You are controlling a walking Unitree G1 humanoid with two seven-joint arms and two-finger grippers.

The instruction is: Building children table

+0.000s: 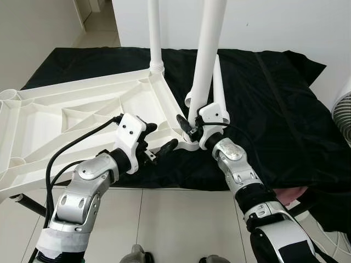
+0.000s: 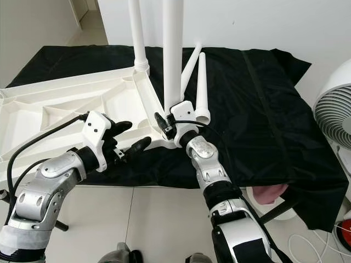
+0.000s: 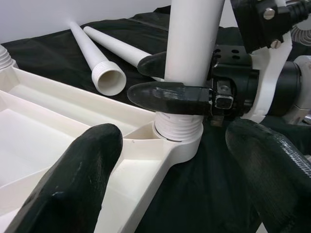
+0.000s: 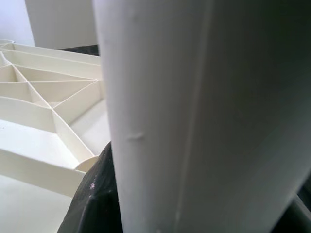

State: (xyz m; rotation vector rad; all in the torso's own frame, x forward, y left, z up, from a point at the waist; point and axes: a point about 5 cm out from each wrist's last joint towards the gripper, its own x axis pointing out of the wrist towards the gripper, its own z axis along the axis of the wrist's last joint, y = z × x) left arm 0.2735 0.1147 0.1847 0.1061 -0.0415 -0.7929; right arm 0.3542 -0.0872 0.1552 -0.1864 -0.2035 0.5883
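Right gripper (image 3: 187, 80) clamps the upright white table leg (image 1: 207, 55) just above its corner socket on the upturned tabletop (image 1: 71, 118); left gripper (image 1: 159, 141) hovers spread beside that corner. Left wrist view reveals two loose legs (image 3: 99, 46) beyond the socket.

A table draped in a wrinkled black cloth (image 1: 263, 104) carries the things. On its left part lies an upside-down white plastic ribbed tabletop (image 1: 71, 120), overhanging the near-left edge. Just right of it, two loose white tapered plastic legs (image 2: 201, 82) lie on the cloth, pointing far.
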